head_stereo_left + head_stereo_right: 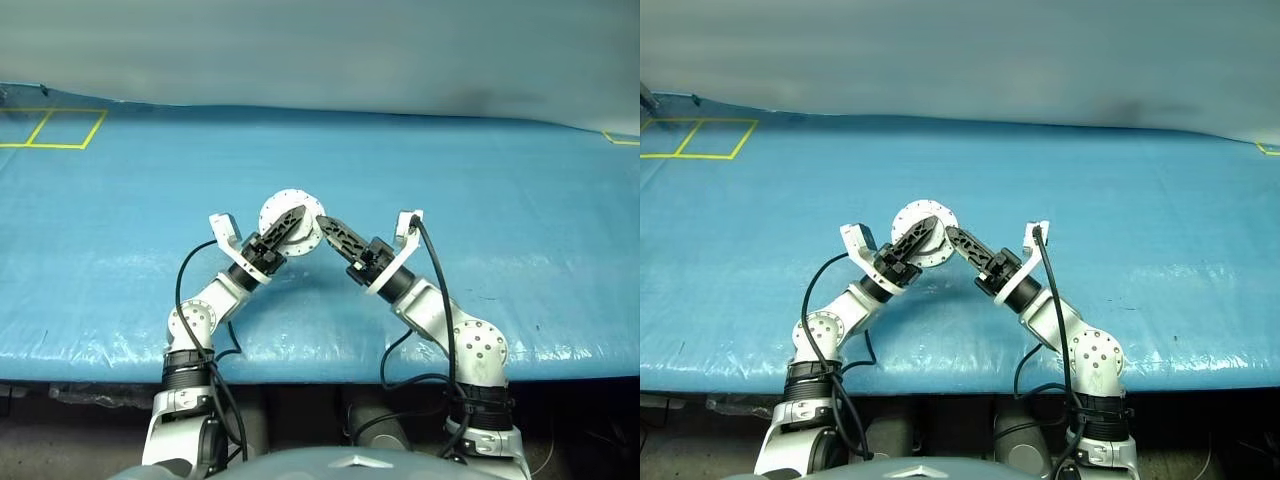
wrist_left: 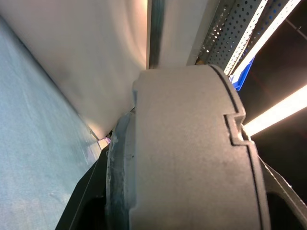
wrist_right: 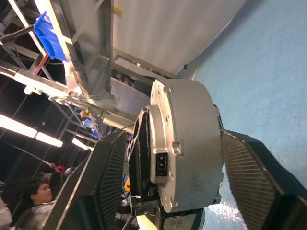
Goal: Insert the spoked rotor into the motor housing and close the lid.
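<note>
- Grey cast metal of the motor housing [image 2: 192, 153] fills the left wrist view, sitting right against that camera with its rim edge-on.
- The left arm holds it up above the blue table [image 1: 520, 260], roughly at the middle of the head views; from the right gripper it lies toward ten o'clock.
- Left gripper [image 1: 288, 226] is clamped on the housing, one black finger lying across the round face.
- Right gripper [image 3: 172, 191] has its ribbed pads standing apart on either side of the puck, with a gap showing at each pad, so it reads as released, not gripping.
- Housing lies about flat: its flat disc face with the ring of bolt holes looks toward the head camera, so its short axis runs about upright.
- Progress, as a judgement: the lid [image 3: 144, 148] looks seated against the body, so the work seems nearly done; whether the rotor is inside cannot be seen.
</note>
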